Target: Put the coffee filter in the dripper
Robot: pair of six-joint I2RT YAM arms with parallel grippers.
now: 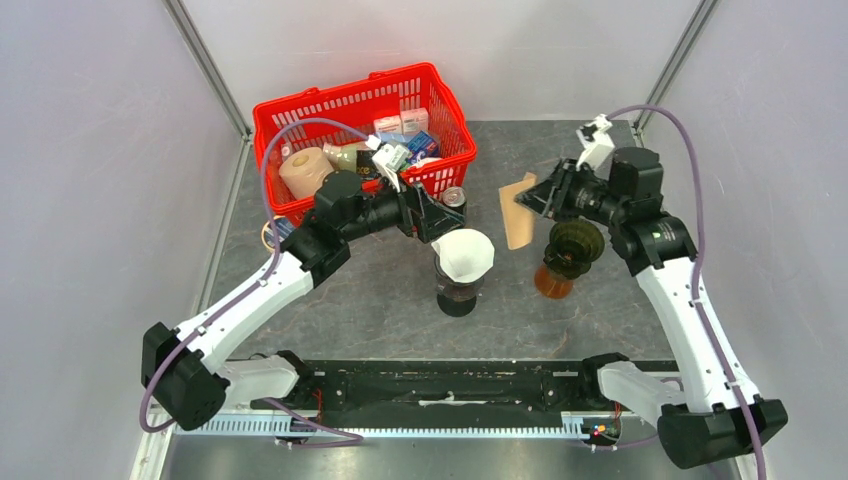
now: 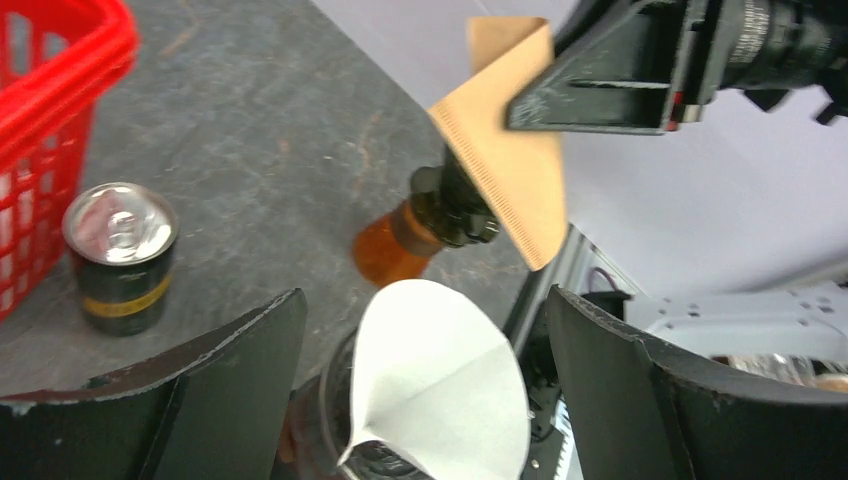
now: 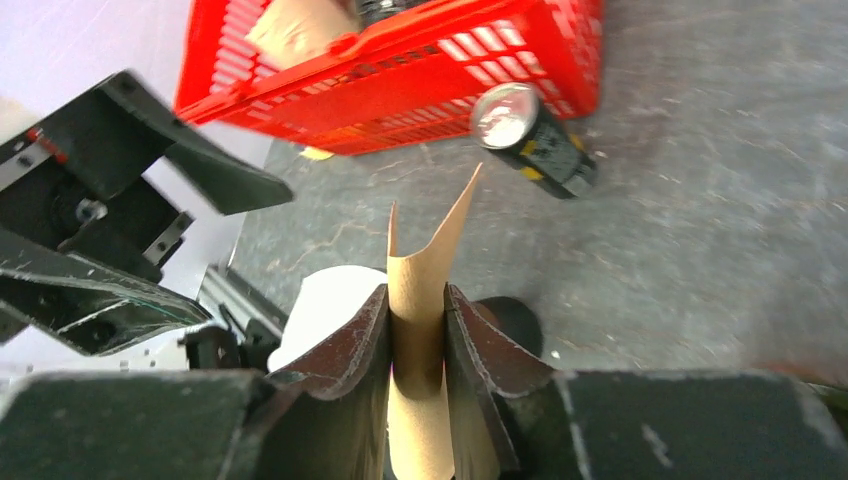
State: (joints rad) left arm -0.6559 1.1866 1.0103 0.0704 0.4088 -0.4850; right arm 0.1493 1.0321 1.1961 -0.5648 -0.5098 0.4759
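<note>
A white paper filter [image 1: 463,252] sits opened as a cone in a dark dripper on a glass server [image 1: 457,296] at the table's middle. My left gripper [image 1: 438,214] is open just behind it. In the left wrist view the white filter [image 2: 440,385] lies between and below the spread fingers [image 2: 240,350], untouched. My right gripper [image 1: 538,196] is shut on a brown paper filter [image 1: 517,212] and holds it in the air. In the right wrist view the brown filter [image 3: 425,290] is pinched between the fingers. A second dark dripper [image 1: 574,243] stands on an amber server [image 1: 552,282] below the right wrist.
A red basket [image 1: 300,105] with several items stands at the back left. A small can [image 1: 455,197] stands by its front right corner, and it also shows in the left wrist view [image 2: 120,255]. The two grippers are close together above the servers.
</note>
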